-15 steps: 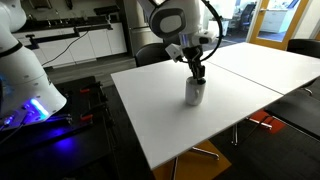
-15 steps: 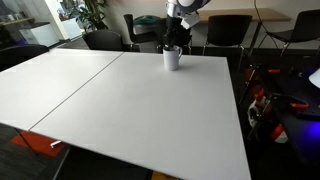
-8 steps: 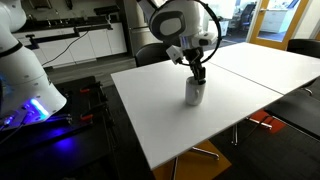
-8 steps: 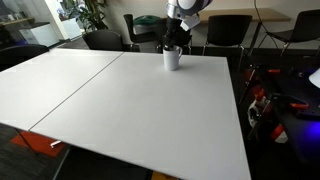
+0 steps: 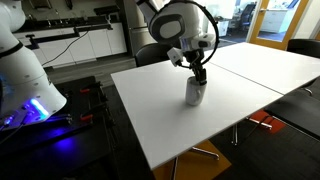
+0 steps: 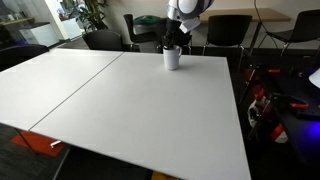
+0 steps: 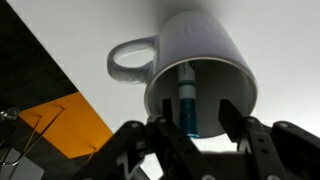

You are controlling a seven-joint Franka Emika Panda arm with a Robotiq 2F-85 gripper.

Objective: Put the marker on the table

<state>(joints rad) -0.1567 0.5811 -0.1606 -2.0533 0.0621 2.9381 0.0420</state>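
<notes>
The white table [image 5: 160,115] fills mid-frame. The arm has barely shifted this last second: its gripper [image 7: 196,118] still hangs over the white cup [image 7: 200,45], jaws apart, grasping nothing. The marker [image 7: 187,98] stands inside, unlifted, and the cup's wall crowds any grasp. Dark chairs [image 6: 225,30] stand at upper frame.

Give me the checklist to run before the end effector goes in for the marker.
1. Marker stands inside the cup: ok.
2. End effector open, one finger on each side of the marker: ok.
3. End effector lined up over the cup mouth in the wrist view: ok.
4. Fingers will clear the cup rim going down: cannot tell.
5. Marker gripped: not ok, not yet closed on it.
6. Bare table beside the cup to lay the marker on: ok.
</notes>
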